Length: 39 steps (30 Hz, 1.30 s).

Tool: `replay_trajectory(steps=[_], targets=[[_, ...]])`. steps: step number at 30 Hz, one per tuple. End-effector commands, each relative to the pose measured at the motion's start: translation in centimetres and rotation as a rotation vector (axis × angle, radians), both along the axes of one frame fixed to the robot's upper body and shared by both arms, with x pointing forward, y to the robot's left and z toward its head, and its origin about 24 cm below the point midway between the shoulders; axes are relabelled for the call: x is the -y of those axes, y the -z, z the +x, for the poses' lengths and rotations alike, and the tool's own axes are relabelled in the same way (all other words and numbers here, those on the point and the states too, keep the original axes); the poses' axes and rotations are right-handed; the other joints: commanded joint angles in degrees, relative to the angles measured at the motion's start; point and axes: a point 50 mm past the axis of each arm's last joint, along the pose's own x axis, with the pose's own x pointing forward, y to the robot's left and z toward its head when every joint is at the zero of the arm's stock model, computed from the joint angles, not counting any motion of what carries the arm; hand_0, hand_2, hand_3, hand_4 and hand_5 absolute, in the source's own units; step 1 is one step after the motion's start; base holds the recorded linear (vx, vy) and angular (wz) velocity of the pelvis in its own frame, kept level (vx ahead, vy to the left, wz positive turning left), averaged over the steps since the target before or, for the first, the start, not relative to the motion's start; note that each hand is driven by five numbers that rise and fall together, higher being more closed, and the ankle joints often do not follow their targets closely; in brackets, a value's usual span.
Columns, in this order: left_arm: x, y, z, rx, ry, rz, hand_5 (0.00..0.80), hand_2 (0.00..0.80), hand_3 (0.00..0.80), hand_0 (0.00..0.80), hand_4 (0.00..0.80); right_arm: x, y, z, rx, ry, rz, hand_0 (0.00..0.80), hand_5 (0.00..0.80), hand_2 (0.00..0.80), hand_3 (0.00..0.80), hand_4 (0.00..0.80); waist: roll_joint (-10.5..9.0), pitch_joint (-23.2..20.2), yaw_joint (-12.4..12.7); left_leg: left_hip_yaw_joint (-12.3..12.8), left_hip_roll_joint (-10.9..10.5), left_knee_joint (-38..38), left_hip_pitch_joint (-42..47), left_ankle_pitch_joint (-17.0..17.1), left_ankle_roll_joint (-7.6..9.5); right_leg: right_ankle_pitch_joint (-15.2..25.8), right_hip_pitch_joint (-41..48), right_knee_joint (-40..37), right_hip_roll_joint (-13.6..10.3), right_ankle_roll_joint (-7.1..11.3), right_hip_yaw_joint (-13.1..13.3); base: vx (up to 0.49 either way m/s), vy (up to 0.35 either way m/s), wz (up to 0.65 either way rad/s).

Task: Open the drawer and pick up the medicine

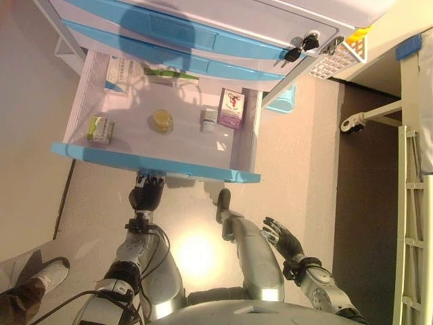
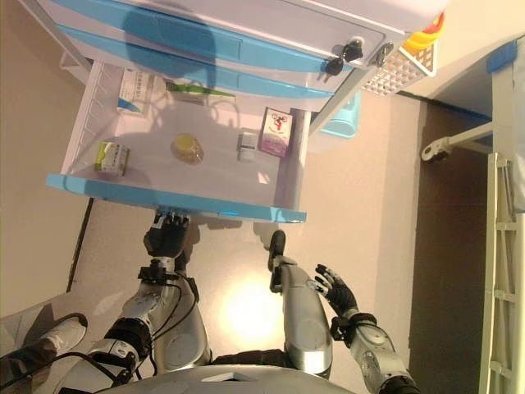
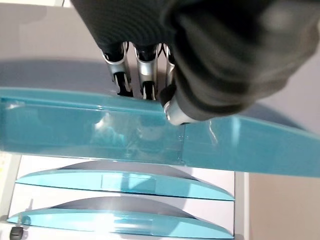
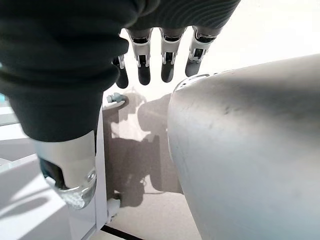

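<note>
The white drawer (image 1: 245,145) with a blue front (image 1: 101,155) stands pulled out of the cabinet. Inside lie a purple-and-white medicine box (image 1: 231,108), a small white box (image 1: 209,120), a round yellow jar (image 1: 162,121), a green-yellow box (image 1: 101,128), a white-and-green box (image 1: 118,70) and a green tube (image 1: 169,73). My left hand (image 1: 145,196) is at the drawer front's lower edge; in the left wrist view its fingers (image 3: 142,75) reach behind the blue front (image 3: 90,135) with the thumb against its face. My right hand (image 1: 284,237) hangs open and empty, low on the right.
Two shut blue-fronted drawers (image 1: 169,30) sit above, with keys (image 1: 298,47) in the cabinet's lock. A white basket (image 1: 338,59) hangs at the cabinet's side and a light blue bin (image 1: 284,101) stands below it. A bed frame (image 1: 409,183) is on the right. A person's shoe (image 1: 47,274) is lower left.
</note>
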Motion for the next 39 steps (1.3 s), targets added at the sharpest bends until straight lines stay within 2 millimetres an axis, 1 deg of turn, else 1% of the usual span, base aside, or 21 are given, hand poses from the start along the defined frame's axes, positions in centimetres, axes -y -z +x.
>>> replay_trajectory(steps=[1, 4, 5, 6, 10, 13, 18, 22, 25, 28, 31, 34, 35, 36, 37, 38, 39], targets=[[-3.6, 2.8, -3.4, -0.185, -0.173, -0.058, 0.800, 0.800, 0.800, 0.800, 0.800, -0.2, -0.5, -0.5, 0.056, 0.029, 0.031, 0.000, 0.000, 0.000, 0.000, 0.000, -1.85, -1.24, 2.21, 0.99, -1.54, 3.22, -2.35, 0.89, 4.53, 0.07, 3.14, 0.23, -1.16, 2.07, -2.33, 0.000, 0.000, 0.00], [-3.6, 3.7, -4.1, -0.255, -0.176, -0.071, 0.800, 0.800, 0.800, 0.800, 0.800, 0.1, -0.4, -0.6, 0.055, 0.044, 0.030, 0.000, 0.000, 0.000, 0.000, 0.000, -1.85, -1.24, 2.49, 0.80, -1.64, 3.17, -2.11, 0.89, 4.51, 0.19, 3.35, 0.17, -1.26, 2.16, -2.55, 0.000, 0.000, 0.00], [-3.6, 4.0, -4.2, -0.299, -0.177, -0.083, 0.483, 0.483, 0.483, 0.483, 0.483, 0.1, -0.4, -0.6, 0.056, 0.046, 0.029, 0.000, 0.000, 0.000, 0.000, 0.000, -1.81, -1.24, 2.50, 0.80, -1.63, 3.21, -2.04, 0.91, 4.48, 0.22, 3.39, 0.23, -1.35, 2.22, -2.64, 0.000, 0.000, 0.00], [-3.6, 4.5, -4.4, -0.354, -0.171, -0.091, 0.000, 0.000, 0.000, 0.000, 0.000, 0.1, -0.3, -0.5, 0.057, 0.048, 0.028, 0.000, 0.000, 0.000, 0.000, 0.000, -1.79, -1.26, 2.48, 0.80, -1.59, 3.28, -2.02, 0.92, 4.44, 0.25, 3.42, 0.26, -1.42, 2.28, -2.70, 0.006, 0.013, 0.03], [-4.0, 5.4, -4.6, -0.497, -0.181, -0.089, 0.000, 0.000, 0.000, 0.000, 0.000, 0.4, -0.2, -0.4, 0.054, 0.043, 0.020, 0.000, 0.000, 0.000, 0.000, 0.000, -1.76, -1.50, 2.05, 0.84, -1.35, 3.67, -2.03, 0.90, 4.42, 0.10, 3.36, 0.59, -1.45, 2.34, -2.62, 0.009, 0.033, 0.07], [-4.4, 5.7, -4.2, -0.576, -0.198, -0.113, 0.000, 0.000, 0.000, 0.000, 0.000, 0.3, 0.0, -0.2, 0.049, 0.027, 0.012, 0.000, 0.000, 0.000, 0.000, 0.000, -1.89, -1.64, 1.58, 0.76, -1.12, 4.35, -2.64, 0.89, 4.32, -0.06, 2.87, 1.08, -1.30, 2.39, -2.34, -0.009, 0.037, 0.04], [-5.1, 5.6, -3.2, -0.642, -0.245, -0.144, 0.000, 0.000, 0.000, 0.000, 0.000, 0.3, 0.2, -0.1, 0.040, 0.006, 0.000, 0.000, 0.000, 0.000, 0.000, 0.000, -2.13, -1.86, 0.61, 0.67, -0.80, 5.25, -3.01, 0.76, 4.15, -0.30, 2.33, 1.87, -1.07, 2.51, -1.85, 0.003, 0.029, 0.02], [-5.6, 5.6, -2.9, -0.686, -0.261, -0.188, 0.000, 0.000, 0.000, 0.000, 0.000, 0.5, 0.3, -0.1, 0.034, 0.005, 0.003, 0.000, 0.000, 0.000, 0.000, 0.000, -2.46, -1.98, 0.27, 0.73, -0.41, 5.74, -3.15, 0.58, 4.00, -0.41, 2.17, 2.15, -0.80, 2.60, -1.82, 0.000, 0.000, 0.00], [-6.0, 5.6, -2.9, -0.702, -0.288, -0.169, 0.000, 0.000, 0.000, 0.000, 0.000, 0.7, 0.5, -0.3, 0.020, 0.037, -0.012, 0.000, 0.000, 0.000, 0.000, 0.000, -2.64, -2.19, 0.16, 0.82, -0.08, 6.10, -3.13, 0.37, 3.86, -0.52, 2.21, 2.26, -0.79, 2.71, -1.80, 0.000, 0.000, 0.00], [-6.7, 5.7, -3.1, -0.733, -0.306, -0.118, 0.000, 0.000, 0.000, 0.000, 0.000, 1.6, 0.4, -0.2, 0.022, 0.144, -0.058, 0.000, 0.000, 0.000, 0.000, 0.000, -2.66, -2.50, 0.08, 1.04, 0.08, 5.94, -2.73, 0.29, 3.72, -0.48, 2.57, 1.96, -0.92, 2.90, -1.79, 0.014, -0.008, 0.03], [-7.3, 5.8, -3.8, -0.767, -0.318, -0.044, 0.000, 0.000, 0.000, 0.000, 0.000, 3.0, -0.6, 0.5, 0.071, 0.275, -0.087, 0.000, 0.000, 0.000, 0.000, 0.000, -2.71, -2.65, -0.11, 1.36, 0.06, 5.59, -2.03, 0.14, 3.69, -0.36, 3.10, 1.49, -1.01, 3.06, -1.70, 0.007, -0.005, 0.02], [-8.3, 6.0, -5.0, -0.820, -0.329, 0.073, 0.000, 0.000, 0.000, 0.000, 0.000, 4.9, -2.7, 1.3, 0.177, 0.412, -0.122, 0.000, 0.000, 0.000, 0.000, 0.000, -2.52, -2.88, -0.21, 1.74, -0.14, 5.19, -1.29, -0.11, 3.75, -0.23, 3.77, 0.84, -1.24, 3.23, -1.56, 0.000, 0.000, 0.00], [-8.4, 6.1, -5.4, -0.829, -0.322, 0.094, 0.000, 0.000, 0.000, 0.000, 0.000, 5.4, -3.2, 1.5, 0.197, 0.432, -0.126, 0.000, 0.000, 0.000, 0.000, 0.000, -2.44, -2.93, -0.20, 1.80, -0.22, 5.01, -1.09, -0.12, 3.79, -0.20, 3.94, 0.66, -1.31, 3.24, -1.50, 0.000, 0.000, 0.00], [-8.7, 6.5, -6.7, -0.869, -0.298, 0.183, 0.000, 0.000, 0.000, 0.000, 0.000, 6.9, -5.0, 1.9, 0.283, 0.503, -0.151, 0.000, 0.000, 0.000, 0.000, 0.000, -2.13, -3.14, -0.13, 2.06, -0.50, 4.38, -0.41, -0.18, 3.99, -0.11, 4.46, 0.06, -1.59, 3.28, -1.36, 0.000, 0.000, 0.00], [-8.8, 6.7, -7.3, -0.879, -0.286, 0.220, 0.000, 0.000, 0.000, 0.000, 0.000, 7.5, -5.9, 2.1, 0.324, 0.534, -0.165, 0.000, 0.000, 0.000, 0.000, 0.000, -1.98, -3.28, 0.01, 2.28, -0.63, 4.02, -0.05, -0.16, 4.11, -0.04, 4.74, -0.24, -1.73, 3.29, -1.37, 0.031, 0.029, -0.04], [-8.8, 7.1, -8.5, -0.894, -0.268, 0.251, 0.000, 0.000, 0.000, 0.000, 0.000, 8.5, -7.3, 2.2, 0.385, 0.576, -0.180, 0.000, 0.000, 0.000, 0.000, 0.000, -1.68, -3.56, 0.17, 2.47, -0.84, 3.54, 0.43, -0.21, 4.27, 0.02, 5.11, -0.66, -1.99, 3.37, -1.38, 0.030, 0.039, -0.05], [-8.8, 7.6, -10.2, -0.917, -0.243, 0.281, 0.000, 0.000, 0.000, 0.000, 0.000, 9.5, -8.8, 2.3, 0.461, 0.618, -0.198, 0.000, 0.000, 0.000, 0.000, 0.000, -1.26, -3.90, 0.41, 2.76, -1.20, 2.87, 1.02, -0.25, 4.50, 0.10, 5.54, -1.21, -2.35, 3.46, -1.33, 0.029, 0.051, -0.03]])
